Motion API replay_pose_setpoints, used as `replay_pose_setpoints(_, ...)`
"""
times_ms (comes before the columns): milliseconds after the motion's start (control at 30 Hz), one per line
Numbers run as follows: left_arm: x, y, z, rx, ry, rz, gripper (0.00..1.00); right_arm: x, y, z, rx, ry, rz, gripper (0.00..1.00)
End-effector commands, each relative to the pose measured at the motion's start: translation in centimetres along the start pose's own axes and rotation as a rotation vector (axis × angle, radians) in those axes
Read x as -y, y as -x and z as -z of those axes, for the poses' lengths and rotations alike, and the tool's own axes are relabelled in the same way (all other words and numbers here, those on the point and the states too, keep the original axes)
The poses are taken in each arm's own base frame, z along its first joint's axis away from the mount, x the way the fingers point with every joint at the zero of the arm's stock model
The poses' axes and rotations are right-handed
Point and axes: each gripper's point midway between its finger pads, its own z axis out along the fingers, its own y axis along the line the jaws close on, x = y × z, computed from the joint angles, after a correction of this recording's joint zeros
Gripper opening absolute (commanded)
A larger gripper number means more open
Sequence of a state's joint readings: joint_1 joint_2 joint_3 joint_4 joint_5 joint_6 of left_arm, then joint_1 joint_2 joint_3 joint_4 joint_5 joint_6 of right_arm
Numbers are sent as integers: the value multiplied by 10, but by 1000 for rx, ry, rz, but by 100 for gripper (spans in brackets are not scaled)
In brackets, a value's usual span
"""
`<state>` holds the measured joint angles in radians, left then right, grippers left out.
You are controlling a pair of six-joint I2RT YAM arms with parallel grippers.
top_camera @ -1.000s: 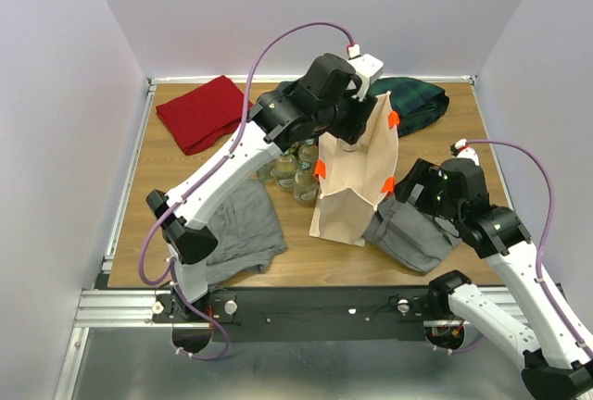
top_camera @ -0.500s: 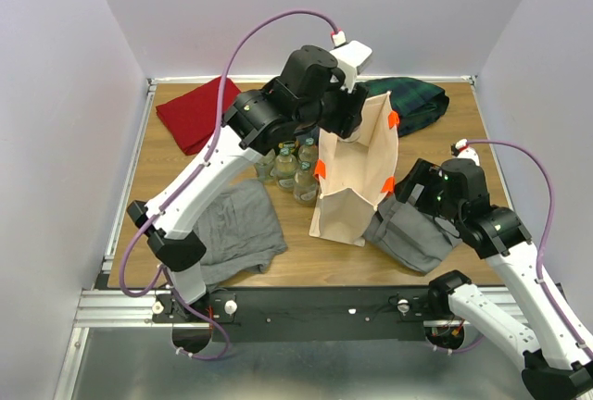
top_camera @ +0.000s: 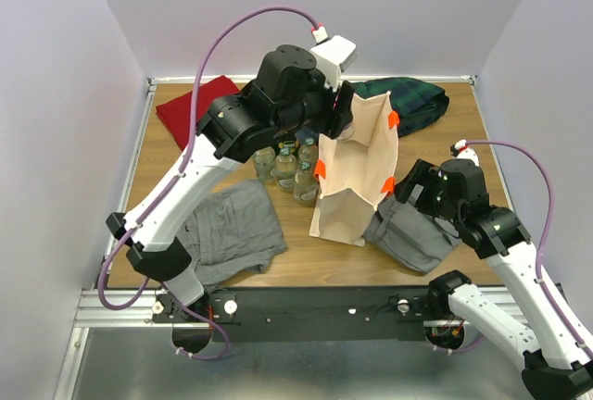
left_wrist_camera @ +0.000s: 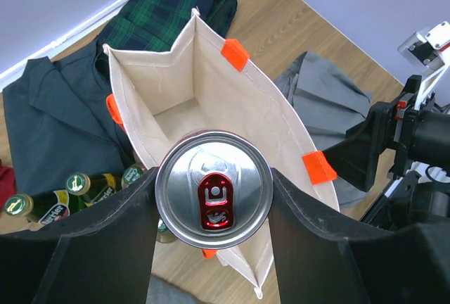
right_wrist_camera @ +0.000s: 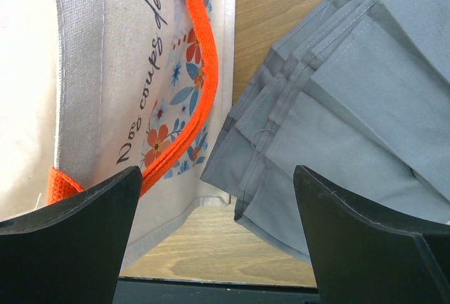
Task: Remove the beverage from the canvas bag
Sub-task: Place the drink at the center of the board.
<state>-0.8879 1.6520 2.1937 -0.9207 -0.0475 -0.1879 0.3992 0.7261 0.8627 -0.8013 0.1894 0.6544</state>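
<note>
Left hand (left_wrist_camera: 213, 209) clamped on a silver beverage can (left_wrist_camera: 186, 170), red tab, over the open mouth of the canvas bag (left_wrist_camera: 176, 79), bag's side lettered "Nos coups de", right hand (right_wrist_camera: 218, 241) wide open, empty, beside it

White arms (top_camera: 190, 185), black joints (top_camera: 283, 81) (purple cables (top_camera: 243, 18))

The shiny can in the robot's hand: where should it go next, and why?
Probably sideways, away from the canvas bag, then down onto bare table. The left gripper is shut on the can, which hangs over the bag's open mouth, so it looks lifted out already. The bag seems empty inside. It should steer clear of the green bottles beside the bag.
</note>
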Motion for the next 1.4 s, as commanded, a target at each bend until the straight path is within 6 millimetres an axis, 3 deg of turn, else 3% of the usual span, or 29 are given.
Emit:
replay_pose_setpoints(0, 0, 41, 32, 160, 12, 8, 0, -2, 1, -1, 12, 11, -1, 97)
replay_pose_setpoints(767, -36, 32, 86, 237, 181, 37, 0, -2, -3, -5, -10, 7, 3, 97)
replay_pose_setpoints(1367, -57, -47, 81, 153, 276, 160, 0, -5, -8, -7, -38, 24, 17, 97)
